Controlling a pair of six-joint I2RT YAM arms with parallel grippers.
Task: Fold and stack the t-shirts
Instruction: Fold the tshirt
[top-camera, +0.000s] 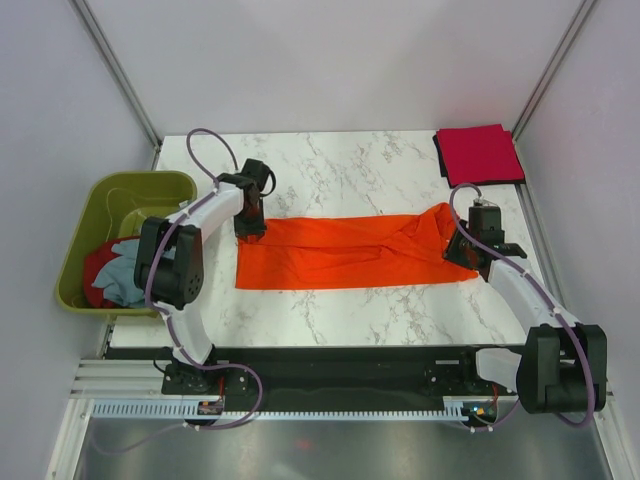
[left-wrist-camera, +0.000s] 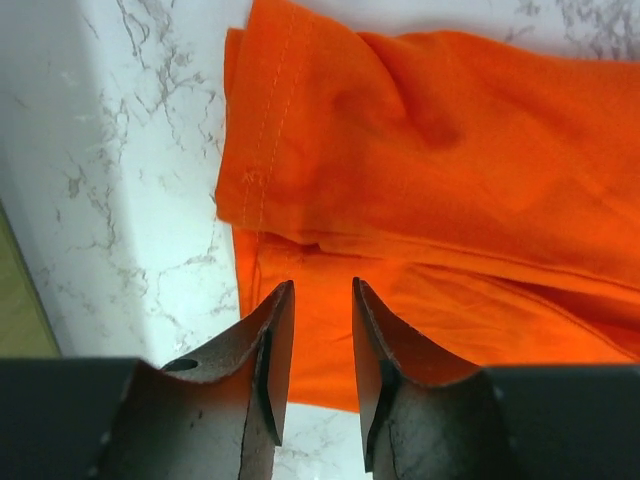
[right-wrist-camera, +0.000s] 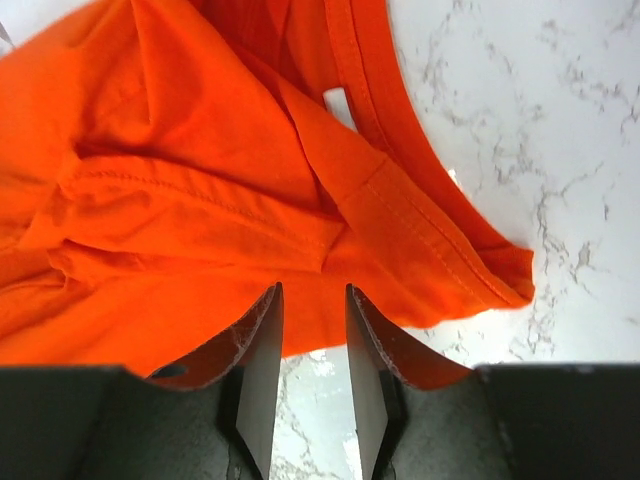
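Note:
A bright orange t-shirt (top-camera: 350, 250) lies folded into a long band across the middle of the table. My left gripper (top-camera: 250, 226) is at its left end, open, with nothing between the jaws; the hem shows in the left wrist view (left-wrist-camera: 400, 150). My right gripper (top-camera: 478, 258) is at its right end by the collar (right-wrist-camera: 420, 210), open and empty. A folded crimson red t-shirt (top-camera: 478, 153) lies at the far right corner. A pale grey-blue shirt (top-camera: 122, 270) and a red shirt (top-camera: 98, 270) are bunched in the tub.
An olive-green plastic tub (top-camera: 100, 200) stands off the table's left edge. The white marble table (top-camera: 340, 160) has walls at the back and both sides. Cables loop over both arms.

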